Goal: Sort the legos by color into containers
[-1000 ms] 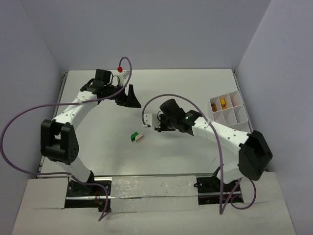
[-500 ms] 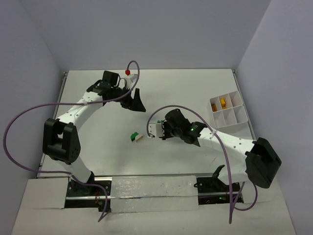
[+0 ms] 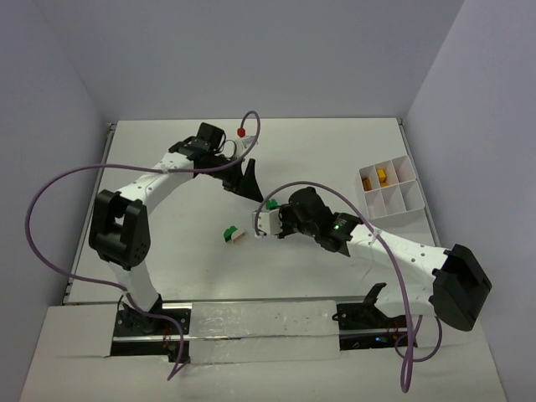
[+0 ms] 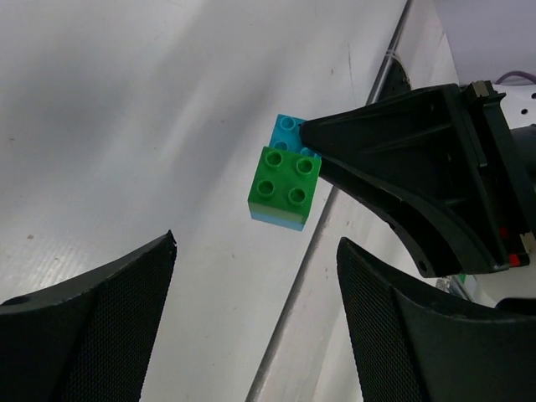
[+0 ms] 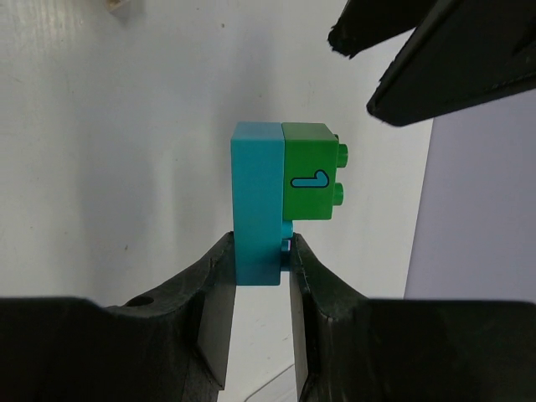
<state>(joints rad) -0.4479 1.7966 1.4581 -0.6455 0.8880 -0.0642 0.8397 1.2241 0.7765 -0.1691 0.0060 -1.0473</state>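
My right gripper [image 5: 258,251] is shut on a teal brick [image 5: 255,201] with a green brick [image 5: 310,172] stuck to its side, held above the table. In the top view this gripper [image 3: 270,213] is mid-table, and the green brick [image 3: 271,203] shows at its tip. My left gripper [image 3: 249,182] is open and empty just behind it. In the left wrist view the green brick [image 4: 285,186] sits ahead of the open left gripper [image 4: 255,251]. The white six-compartment tray [image 3: 410,194] at the right holds a yellow brick [image 3: 367,178] and an orange brick [image 3: 382,175].
A green brick [image 3: 228,234] and a white brick [image 3: 240,235] lie together on the table left of my right gripper. A red fitting shows near the back by the left arm's purple cable. The left gripper's fingers [image 5: 435,59] show at the right wrist view's top right.
My left gripper has swung right and nearer, close to the right gripper. The right gripper has shifted slightly with the teal and green bricks, and the green one now shows at its tip.
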